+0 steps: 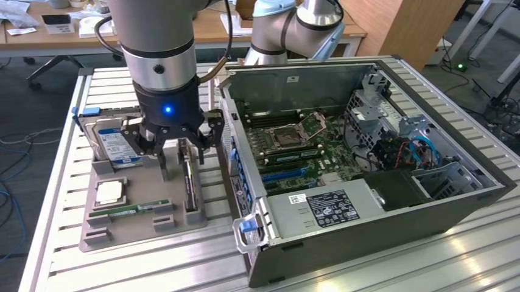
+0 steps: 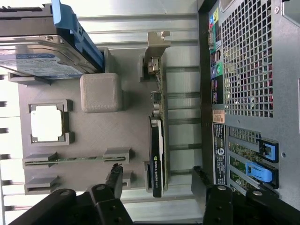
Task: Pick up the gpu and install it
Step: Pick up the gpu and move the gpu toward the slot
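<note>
Grasping stage: the gripper (image 2: 157, 172) straddles the upright gpu (image 2: 158, 150), jaws wide, not touching (a lift needs both faces squeezed squarely).

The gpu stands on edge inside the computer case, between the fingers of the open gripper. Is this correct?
No. The gpu stands on edge in the gray holder outside the computer case, between the fingers of the open gripper, as the wrist view shows.
</note>
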`<act>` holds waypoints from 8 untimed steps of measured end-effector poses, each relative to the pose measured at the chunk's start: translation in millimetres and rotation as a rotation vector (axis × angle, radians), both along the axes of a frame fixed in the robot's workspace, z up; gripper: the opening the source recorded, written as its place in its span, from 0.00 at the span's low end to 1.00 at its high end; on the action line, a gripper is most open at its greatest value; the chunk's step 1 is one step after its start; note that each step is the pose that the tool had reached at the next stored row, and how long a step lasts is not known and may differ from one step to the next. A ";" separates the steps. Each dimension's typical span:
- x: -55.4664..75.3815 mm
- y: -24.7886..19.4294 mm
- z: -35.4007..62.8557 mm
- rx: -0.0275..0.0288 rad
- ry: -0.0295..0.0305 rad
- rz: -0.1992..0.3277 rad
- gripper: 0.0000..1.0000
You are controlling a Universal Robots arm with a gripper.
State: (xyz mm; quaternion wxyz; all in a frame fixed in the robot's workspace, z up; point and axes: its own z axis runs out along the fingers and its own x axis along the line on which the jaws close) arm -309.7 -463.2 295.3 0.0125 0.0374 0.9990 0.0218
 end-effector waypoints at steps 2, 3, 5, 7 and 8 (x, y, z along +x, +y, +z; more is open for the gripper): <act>0.0 0.0 0.0 0.0000 0.0000 0.000 0.67; 0.0 0.0 0.0 0.0000 0.0000 0.000 0.67; 0.0 0.0 -0.3 0.0000 0.0001 0.000 0.67; 0.1 0.0 -2.6 0.0001 -0.0001 0.000 0.67; 0.0 0.0 -4.3 0.0000 0.0000 0.000 0.67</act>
